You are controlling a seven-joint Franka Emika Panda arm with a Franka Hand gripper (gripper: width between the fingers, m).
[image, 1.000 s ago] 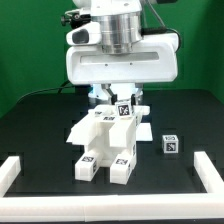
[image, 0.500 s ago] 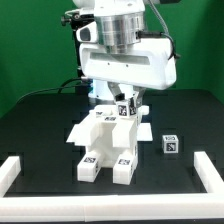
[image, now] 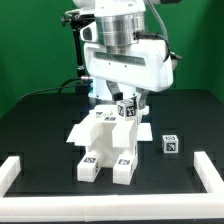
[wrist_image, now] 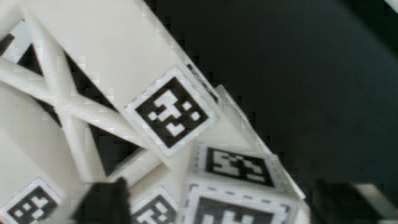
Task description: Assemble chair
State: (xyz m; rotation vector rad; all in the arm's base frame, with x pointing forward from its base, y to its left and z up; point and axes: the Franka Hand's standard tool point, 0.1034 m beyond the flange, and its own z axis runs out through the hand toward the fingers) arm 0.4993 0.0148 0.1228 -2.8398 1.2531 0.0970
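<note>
White chair (image: 104,142) parts stand joined mid-table (image: 35,125) — one loose cube (image: 171,145) sits near, at the exterior view's right. Your gripper (image: 126,101) hangs at the chair's top block (image: 126,111); whether the jaws clasp it or stand free, you cannot tell.

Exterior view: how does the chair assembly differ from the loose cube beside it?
Size: the chair assembly is large, several joined parts; the loose cube is one small block. Place: the chair assembly sits under the gripper; the loose cube stands alone at the exterior view's right. Both white, tagged.
</note>
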